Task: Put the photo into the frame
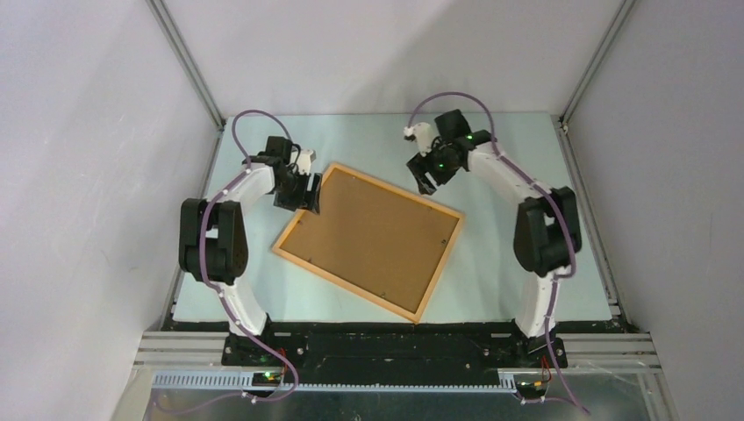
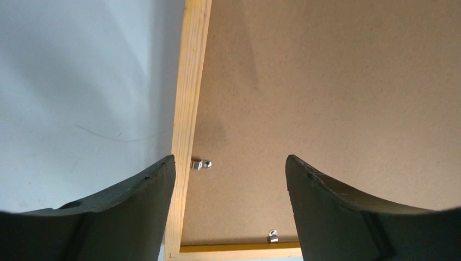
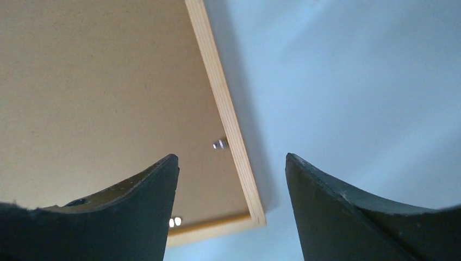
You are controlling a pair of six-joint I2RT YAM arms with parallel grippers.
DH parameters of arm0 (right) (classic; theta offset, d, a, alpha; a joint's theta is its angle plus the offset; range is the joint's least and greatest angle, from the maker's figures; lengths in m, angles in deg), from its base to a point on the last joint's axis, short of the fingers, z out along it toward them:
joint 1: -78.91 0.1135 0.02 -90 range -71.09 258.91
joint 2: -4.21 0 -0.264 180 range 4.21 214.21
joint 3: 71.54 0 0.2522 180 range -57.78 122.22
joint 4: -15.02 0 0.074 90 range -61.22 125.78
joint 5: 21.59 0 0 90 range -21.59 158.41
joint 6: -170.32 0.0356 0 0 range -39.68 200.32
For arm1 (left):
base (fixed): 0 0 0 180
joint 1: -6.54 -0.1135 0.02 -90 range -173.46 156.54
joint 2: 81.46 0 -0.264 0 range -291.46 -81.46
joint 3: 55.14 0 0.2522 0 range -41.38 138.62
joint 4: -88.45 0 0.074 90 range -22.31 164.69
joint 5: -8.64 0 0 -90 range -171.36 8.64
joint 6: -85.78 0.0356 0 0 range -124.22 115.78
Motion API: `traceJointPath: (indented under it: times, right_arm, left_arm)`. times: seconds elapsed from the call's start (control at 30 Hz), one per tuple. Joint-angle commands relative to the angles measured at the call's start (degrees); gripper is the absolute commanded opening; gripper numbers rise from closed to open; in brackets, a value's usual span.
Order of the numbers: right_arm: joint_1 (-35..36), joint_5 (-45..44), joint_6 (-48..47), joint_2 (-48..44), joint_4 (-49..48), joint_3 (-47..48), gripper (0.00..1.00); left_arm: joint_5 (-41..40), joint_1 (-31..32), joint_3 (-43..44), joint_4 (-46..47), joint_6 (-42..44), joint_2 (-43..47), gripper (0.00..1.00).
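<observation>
The frame [image 1: 342,287] lies flat and askew in the middle of the table, its thin tan wooden rim around a plain brown backing board [image 1: 368,237]. The photo is hidden. My left gripper [image 1: 311,197] hovers at the frame's far left corner, open and empty. In the left wrist view its jaws stand wide apart [image 2: 230,163] over the rim [image 2: 187,109] and board [image 2: 326,98]. My right gripper [image 1: 427,182] hangs over the far edge, open and empty. From the right wrist, the jaws [image 3: 232,160] straddle the rim [image 3: 225,114] near a corner.
Small metal clips [image 2: 201,164] [image 2: 272,235] [image 3: 219,144] sit on the rim's inner edge over the board. The pale table [image 1: 526,263] is walled by white panels on the left, back and right. Both arm bases stand at the near edge.
</observation>
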Motion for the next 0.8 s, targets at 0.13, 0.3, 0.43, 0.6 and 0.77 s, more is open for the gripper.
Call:
traceJointPath:
  times: [0.13,0.3,0.43,0.6,0.77]
  right_arm:
    - [-8.6,6.7,12.7,-15.5,-5.9,-13.8,0.78]
    - [-11.4,7.6,16.2,-19.1,-6.0,-22.1,0.75]
    - [-13.4,9.8,18.3,-19.6,-6.7,-27.3,0.71]
    - [-15.8,15.4,20.9,-16.5,-6.5,-29.6,0.67]
    - [-16.5,17.8,22.4,-12.3,-6.4,-29.9,0.65]
  left_arm:
    - [4.6,-0.3,5.5,0.5,-3.2,-4.2,0.79]
    - [3.6,-0.4,8.3,0.5,-3.7,-6.6,0.79]
    - [2.1,-0.4,10.7,0.5,-4.0,-9.0,0.78]
    - [0.8,-0.3,13.1,0.5,-4.4,-11.0,0.77]
    - [0.8,-0.4,13.8,0.5,-4.7,-12.7,0.77]
